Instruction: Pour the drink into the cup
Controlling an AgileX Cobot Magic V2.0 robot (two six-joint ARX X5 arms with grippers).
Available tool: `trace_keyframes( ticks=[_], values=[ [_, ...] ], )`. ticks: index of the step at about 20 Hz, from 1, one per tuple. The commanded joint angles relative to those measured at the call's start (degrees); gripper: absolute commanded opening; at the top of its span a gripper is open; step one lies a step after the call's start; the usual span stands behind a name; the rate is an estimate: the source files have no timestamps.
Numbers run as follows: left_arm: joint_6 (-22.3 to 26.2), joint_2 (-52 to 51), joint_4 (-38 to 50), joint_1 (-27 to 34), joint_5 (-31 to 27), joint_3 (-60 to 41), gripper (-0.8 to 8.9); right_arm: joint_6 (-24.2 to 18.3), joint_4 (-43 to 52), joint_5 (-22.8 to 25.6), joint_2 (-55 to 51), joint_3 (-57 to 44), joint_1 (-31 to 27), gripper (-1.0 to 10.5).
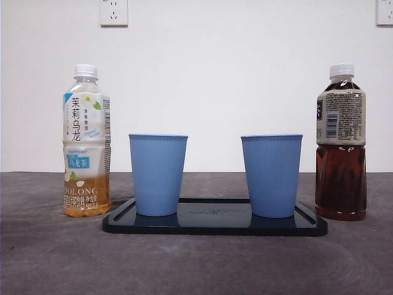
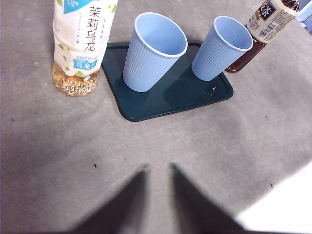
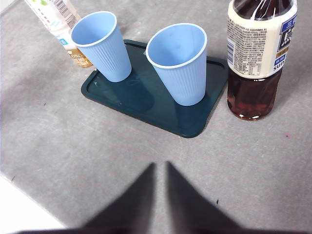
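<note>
Two empty light-blue ribbed cups (image 1: 158,175) (image 1: 272,176) stand upright on a dark tray (image 1: 215,226). To the tray's left is a capped oolong tea bottle (image 1: 86,147) with pale amber drink low in it. A capped bottle of dark tea (image 1: 341,147) stands to the right. No arm shows in the front view. My left gripper (image 2: 159,167) hangs shut and empty above the bare table, short of the tray (image 2: 180,92), the cups (image 2: 154,51) (image 2: 222,47) and the oolong bottle (image 2: 80,44). My right gripper (image 3: 160,164) is likewise shut and empty, back from the dark tea bottle (image 3: 256,53) and the cup (image 3: 179,63).
The grey table top runs to a white wall with two sockets (image 1: 113,12) (image 1: 385,12). The table's near edge (image 2: 273,195) shows beside the left gripper, and again (image 3: 29,195) beside the right one.
</note>
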Motion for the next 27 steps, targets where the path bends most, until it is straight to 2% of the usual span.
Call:
trace_keyframes(
  ticks=[1,2,3,6,9,13,17,24,27],
  values=[
    [0.61,0.28,0.42,-0.15,0.22,1.01,3.61,-0.11,0.5,-0.13,0.35,0.9,0.13,3.3],
    [0.5,0.28,0.42,-0.15,0.22,1.01,4.17,0.59,0.55,-0.07,0.35,0.9,0.13,3.8],
    [0.42,0.28,0.46,-0.15,0.22,1.01,4.26,1.2,0.55,0.15,0.39,0.9,0.13,3.9],
    [0.42,0.28,0.85,-0.15,0.22,1.01,4.25,2.73,0.98,1.68,0.46,0.81,0.15,3.9],
    [0.39,0.28,1.49,-0.15,0.22,1.01,4.26,6.84,4.98,1.81,0.5,-0.66,0.2,3.9],
    [0.26,0.28,1.46,-0.15,0.22,1.01,4.25,15.08,18.8,1.97,0.48,-10.12,0.66,3.9],
    [0.26,0.28,1.49,-0.15,0.22,1.01,4.25,20.46,34.73,10.71,1.25,-19.65,3.28,3.9],
    [0.33,0.28,1.68,-0.15,0.22,1.01,4.25,19.71,56.7,19.71,11.15,-28.33,8.39,3.9],
    [0.33,0.28,1.68,-0.15,0.22,1.01,4.25,17.9,63.82,20.96,16.81,-28.92,8.55,3.9]
  ],
)
